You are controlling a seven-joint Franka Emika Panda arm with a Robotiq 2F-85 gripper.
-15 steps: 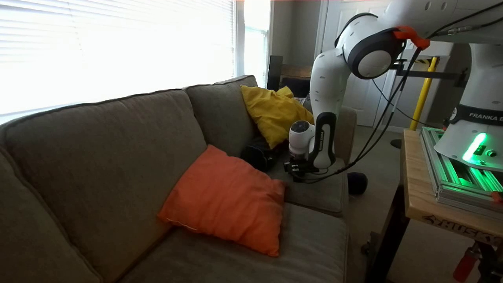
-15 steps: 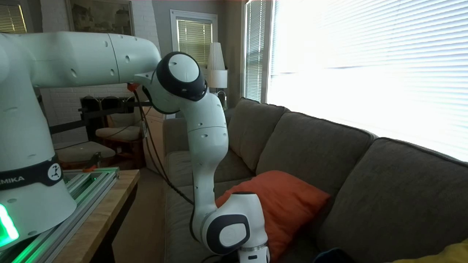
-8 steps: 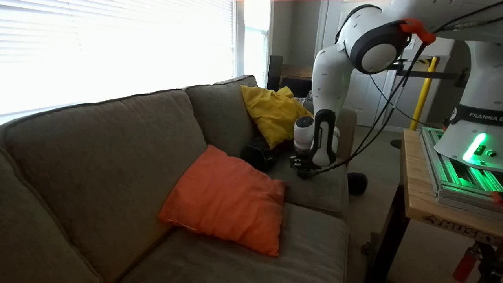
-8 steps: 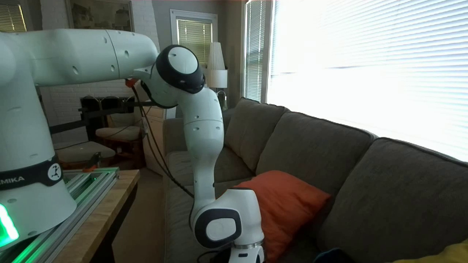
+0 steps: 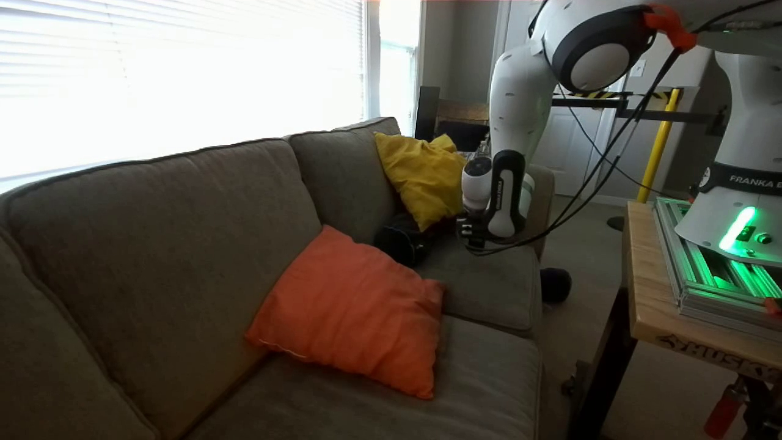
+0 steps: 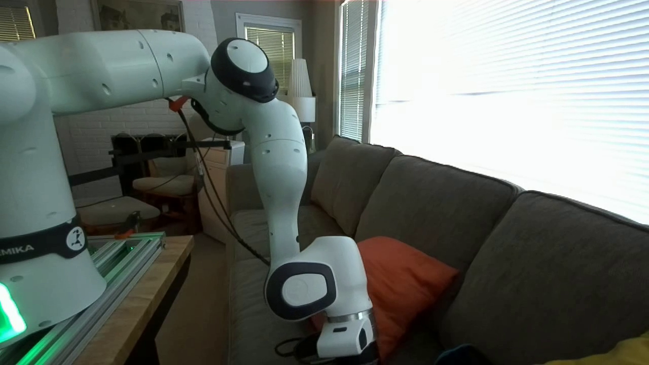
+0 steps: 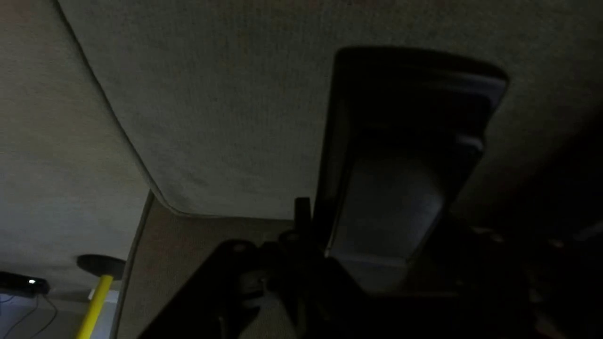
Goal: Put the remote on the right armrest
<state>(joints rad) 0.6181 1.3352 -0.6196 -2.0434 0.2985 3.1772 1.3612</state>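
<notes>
**Remote (image 7: 400, 165) gripped in the tool (image 5: 475, 242) over the far seat cushion (image 5: 482, 287)**

Closest to us, in the wrist view, the tool's dark jaws stand drawn partly together around the remote; its upper and left edges show against the fabric, its lower end sinks into shadow. In an exterior view we see the tool hanging above the seat, apart from it, though the remote is too small and dark to pick out there.

Plain fabric runs from beneath the tool to the cushion's front edge (image 7: 110, 107), giving us room on that side. Opposite, near the tool, sits a dark bundle (image 5: 397, 241), with the yellow cushion (image 5: 421, 177) just behind it. Beyond the tool rises the right armrest (image 5: 542, 198), partly hidden by the robot arm (image 5: 519, 104).

Farther from the tool, the orange cushion (image 5: 354, 311) rests apart, and a strip of floor (image 5: 589, 269) separates the seat from the desk (image 5: 647, 287).
</notes>
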